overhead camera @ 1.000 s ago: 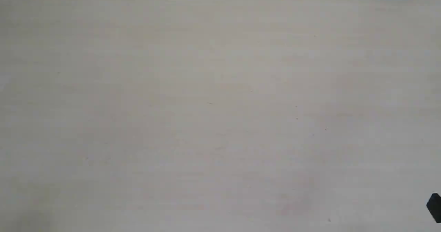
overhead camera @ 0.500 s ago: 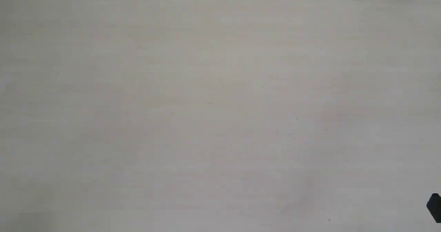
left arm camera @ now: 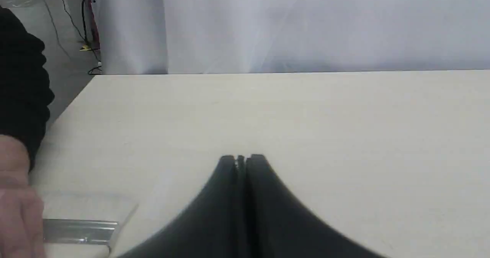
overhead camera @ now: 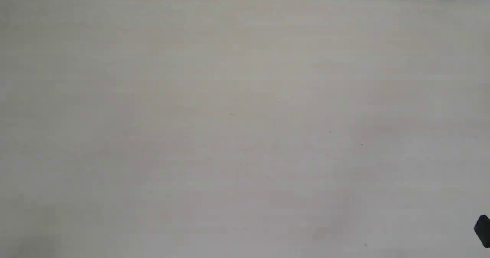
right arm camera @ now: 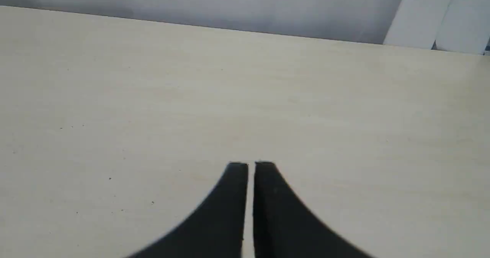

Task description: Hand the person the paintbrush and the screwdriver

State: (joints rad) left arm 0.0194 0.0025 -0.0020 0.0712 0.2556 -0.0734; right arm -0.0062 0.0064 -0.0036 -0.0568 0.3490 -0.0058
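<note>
The paintbrush shows only in the left wrist view, low on the table at the picture's edge. I see its silver ferrule and pale bristles, blurred. The person's hand, with a dark sleeve, covers one end of the brush; whether it grips it I cannot tell. My left gripper is shut and empty, a short way from the brush. My right gripper is shut and empty over bare table, with a hairline slit between the fingers. The screwdriver is out of view.
The pale wooden table fills the exterior view, with only a black gripper part at its lower right edge. A grey-white curtain hangs behind the far table edge. Cables lie on the floor past the left corner.
</note>
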